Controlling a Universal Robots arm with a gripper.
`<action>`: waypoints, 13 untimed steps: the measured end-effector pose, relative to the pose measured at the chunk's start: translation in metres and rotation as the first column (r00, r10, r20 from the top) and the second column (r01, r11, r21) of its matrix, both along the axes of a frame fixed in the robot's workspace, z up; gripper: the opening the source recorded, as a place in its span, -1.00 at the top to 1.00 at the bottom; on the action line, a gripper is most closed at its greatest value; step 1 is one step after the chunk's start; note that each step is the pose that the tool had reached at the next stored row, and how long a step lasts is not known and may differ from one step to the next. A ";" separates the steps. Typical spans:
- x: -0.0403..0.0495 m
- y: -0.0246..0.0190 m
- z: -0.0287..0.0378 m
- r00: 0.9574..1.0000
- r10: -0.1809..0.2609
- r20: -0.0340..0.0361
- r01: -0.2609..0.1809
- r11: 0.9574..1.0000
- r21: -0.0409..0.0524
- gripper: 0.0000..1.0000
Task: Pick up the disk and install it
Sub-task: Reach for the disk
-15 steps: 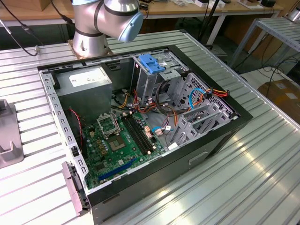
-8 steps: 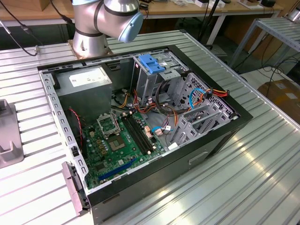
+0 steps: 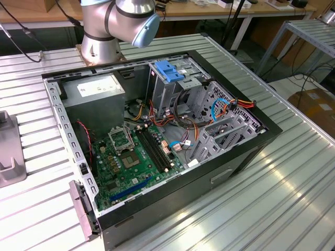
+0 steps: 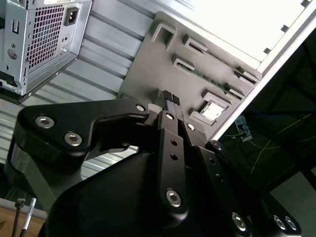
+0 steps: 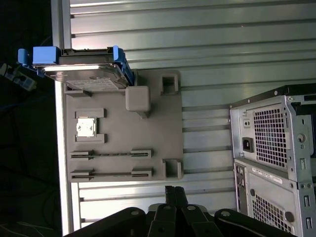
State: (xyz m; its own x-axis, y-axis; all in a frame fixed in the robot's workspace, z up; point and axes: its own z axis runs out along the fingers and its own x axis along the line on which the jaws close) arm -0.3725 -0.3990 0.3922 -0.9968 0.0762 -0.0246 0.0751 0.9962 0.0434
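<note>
The disk (image 5: 84, 74), grey metal with bright blue side rails, stands on its edge in a slot at one end of a grey fixture tray (image 5: 148, 143) on the slatted metal table. In the first wrist view my gripper (image 5: 174, 190) hangs above the table, off the tray's opposite end and well apart from the disk. Its black fingertips (image 4: 170, 97) are pressed together with nothing between them. The open computer case (image 3: 157, 136) lies on its side in the exterior view, showing the motherboard and metal drive cages.
A small square chip (image 5: 85, 127) sits in a tray pocket. A blue plastic piece (image 3: 170, 70) tops the case's drive bay, beside the power-supply box (image 3: 99, 89). The case's rear panel (image 5: 276, 148) stands near the tray. The arm's base (image 3: 102, 42) is behind the case.
</note>
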 end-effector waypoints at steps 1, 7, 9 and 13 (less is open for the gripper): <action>-0.0004 0.0000 0.0000 1.000 0.000 0.000 0.000 1.000 0.000 0.80; -0.0025 0.0000 0.0000 1.000 0.000 0.000 0.000 1.000 0.000 0.80; -0.0030 0.0000 0.0000 1.000 0.000 0.000 0.000 1.000 0.000 0.80; -0.0042 0.0000 0.0000 1.000 0.000 0.000 0.000 1.000 0.000 0.80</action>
